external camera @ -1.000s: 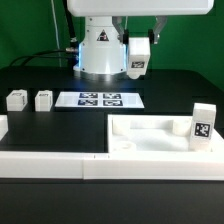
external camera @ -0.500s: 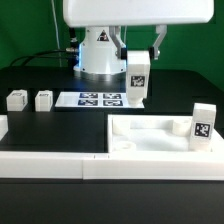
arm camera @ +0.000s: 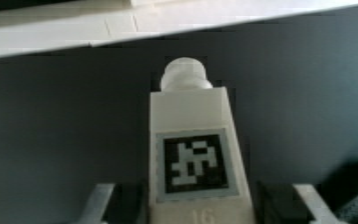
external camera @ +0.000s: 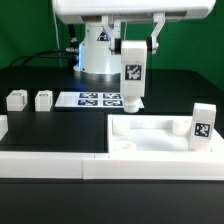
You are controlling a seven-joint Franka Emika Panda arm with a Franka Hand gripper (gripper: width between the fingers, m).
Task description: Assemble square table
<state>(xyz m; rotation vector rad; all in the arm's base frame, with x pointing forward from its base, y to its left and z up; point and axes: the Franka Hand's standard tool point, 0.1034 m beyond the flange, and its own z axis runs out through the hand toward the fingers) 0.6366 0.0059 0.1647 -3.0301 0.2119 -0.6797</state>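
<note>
My gripper (external camera: 134,48) is shut on a white table leg (external camera: 132,76) with a black-and-white tag. The leg hangs upright in the air, just behind the far rim of the square tabletop (external camera: 150,123). In the wrist view the leg (arm camera: 194,140) runs away from my gripper (arm camera: 202,215), threaded tip (arm camera: 185,72) foremost, with a finger (arm camera: 119,205) on either side. Another leg (external camera: 203,122) stands upright at the tabletop's corner on the exterior view's right. Two more legs (external camera: 16,99) (external camera: 43,99) lie on the black table at the exterior view's left.
The marker board (external camera: 98,100) lies flat between the loose legs and the held leg. A long low white border wall (external camera: 50,163) runs along the front. The arm's white base (external camera: 98,50) stands at the back, with a green backdrop behind it.
My gripper has come toward the exterior view's left with the leg, nearer the tabletop's far rim. The leg now looks larger. The other legs have not moved.
</note>
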